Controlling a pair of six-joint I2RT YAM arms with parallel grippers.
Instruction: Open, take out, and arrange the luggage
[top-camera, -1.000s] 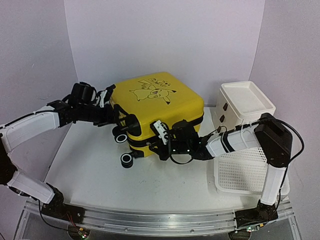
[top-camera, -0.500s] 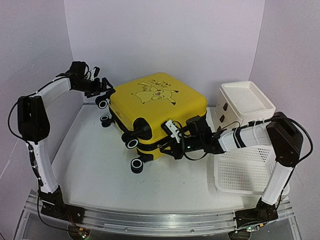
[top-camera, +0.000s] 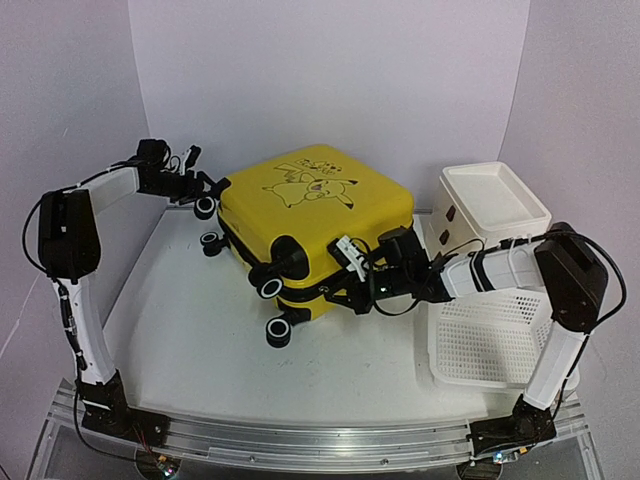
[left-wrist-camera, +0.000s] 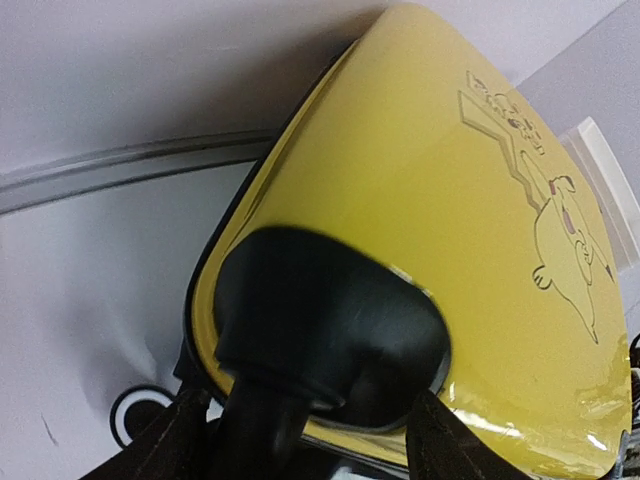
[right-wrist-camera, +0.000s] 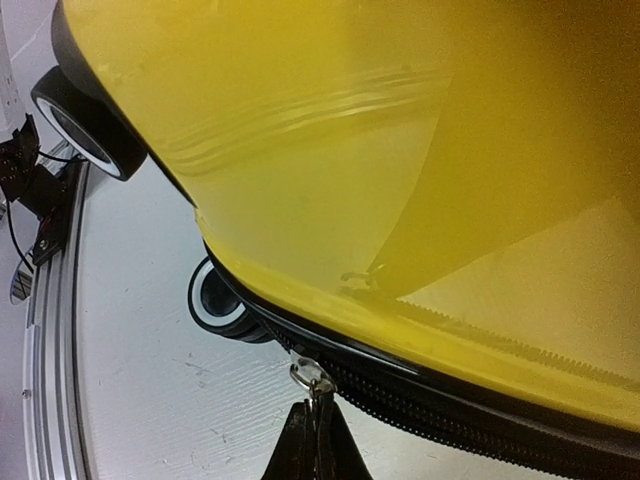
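The yellow luggage (top-camera: 320, 215) lies flat in the middle of the table, Pikachu drawing up, its black zipper band facing the front. My left gripper (top-camera: 203, 190) is at its far-left corner. In the left wrist view (left-wrist-camera: 305, 440) the jaws stand apart on either side of a black corner wheel (left-wrist-camera: 255, 420) and its housing. My right gripper (top-camera: 340, 295) is at the front side. In the right wrist view (right-wrist-camera: 315, 445) it is shut on the metal zipper pull (right-wrist-camera: 312, 378), and the zipper band (right-wrist-camera: 450, 405) runs off to the right.
A white three-drawer cabinet (top-camera: 490, 205) stands at the back right, with a white perforated basket (top-camera: 485, 340) in front of it. Two of the luggage's wheels (top-camera: 271, 287) (top-camera: 277, 333) stick out at the front left. Walls close in the back and sides.
The luggage has swung a little to the right and its front wheels with it. My left arm has lifted its elbow and reached to the far-left corner. My right gripper moved right.
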